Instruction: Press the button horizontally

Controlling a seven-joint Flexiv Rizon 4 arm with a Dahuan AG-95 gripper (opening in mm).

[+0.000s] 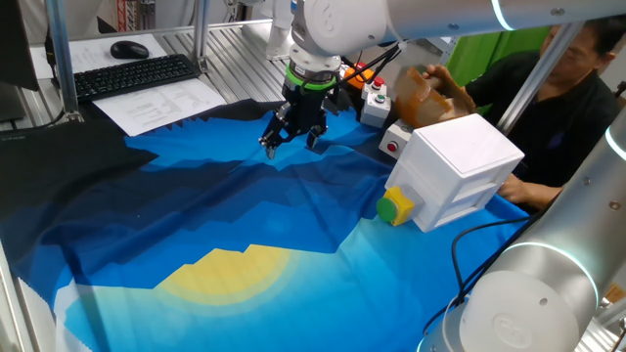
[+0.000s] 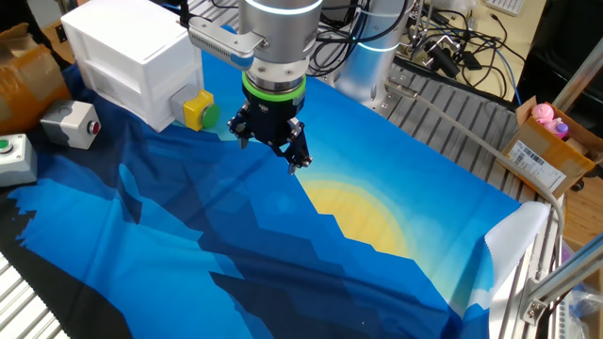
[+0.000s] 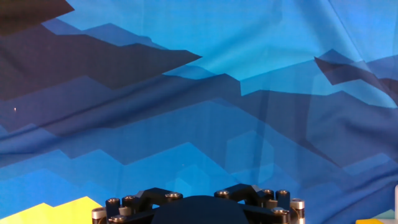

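Hovering gripper (image 1: 291,138) above blue cloth (image 1: 225,205), finger state indiscernible, well apart from button (image 1: 386,209).

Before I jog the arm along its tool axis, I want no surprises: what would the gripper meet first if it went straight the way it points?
The black two-finger gripper points down, so it would likely first meet the blue printed cloth, not the green button.

Hand view only catches the gripper (image 3: 198,208) base at the bottom edge, fingertips hidden; the person's (image 1: 577,73) head is cropped.
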